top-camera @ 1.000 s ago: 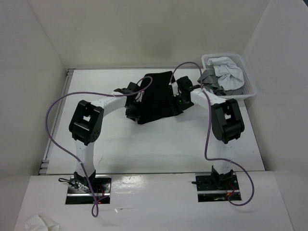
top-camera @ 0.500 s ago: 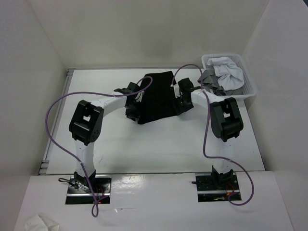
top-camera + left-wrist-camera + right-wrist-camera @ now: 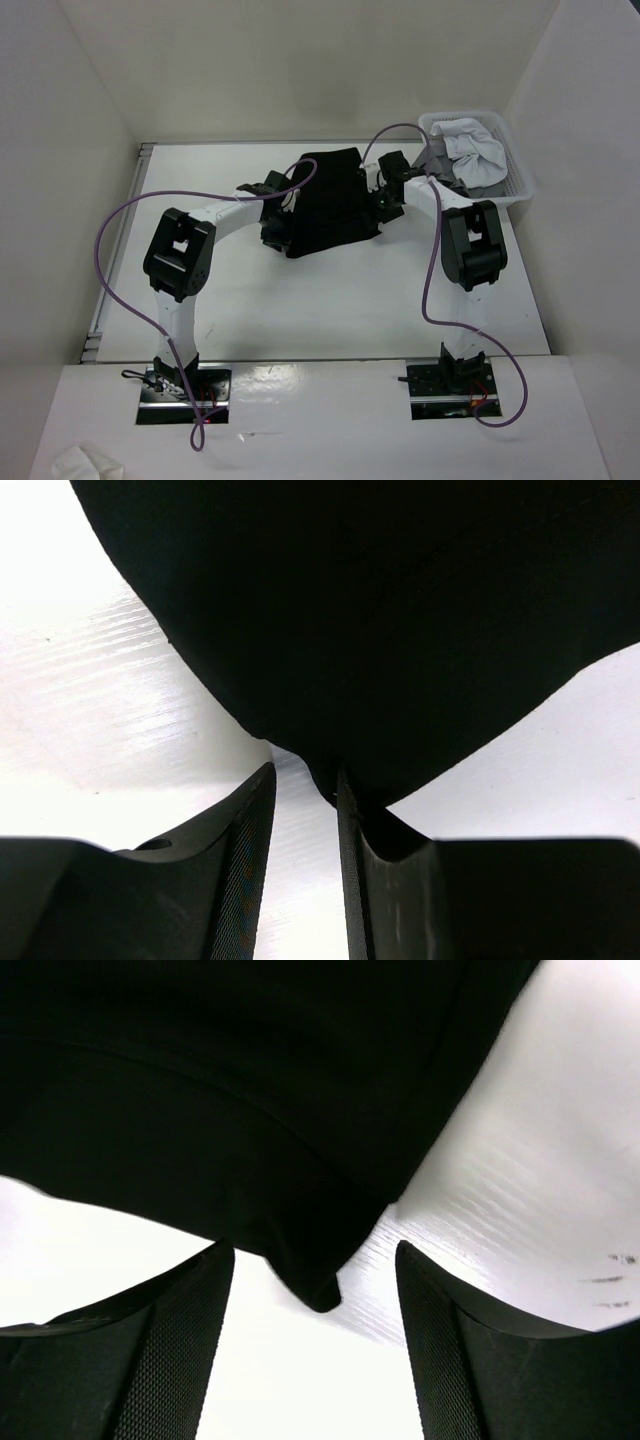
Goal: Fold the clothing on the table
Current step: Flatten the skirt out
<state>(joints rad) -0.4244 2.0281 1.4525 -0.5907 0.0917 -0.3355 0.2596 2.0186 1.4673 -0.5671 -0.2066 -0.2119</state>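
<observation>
Now flanking the clothing (image 3: pixel 330 200) at the far middle of the table (image 3: pixel 250 300), lengthwise far-to-near.
Right gripper (image 3: pixel 313 1260) spread wide around a cloth corner, unclamped, nearer for the next pinch; left gripper (image 3: pixel 305 772) narrow-set at the opposite edge, cloth touching 1 finger, grasp impossible to confirm.

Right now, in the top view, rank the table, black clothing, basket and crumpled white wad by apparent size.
1. table
2. black clothing and basket, about alike, so not ranked
3. crumpled white wad, partly cut off by the frame edge
</observation>
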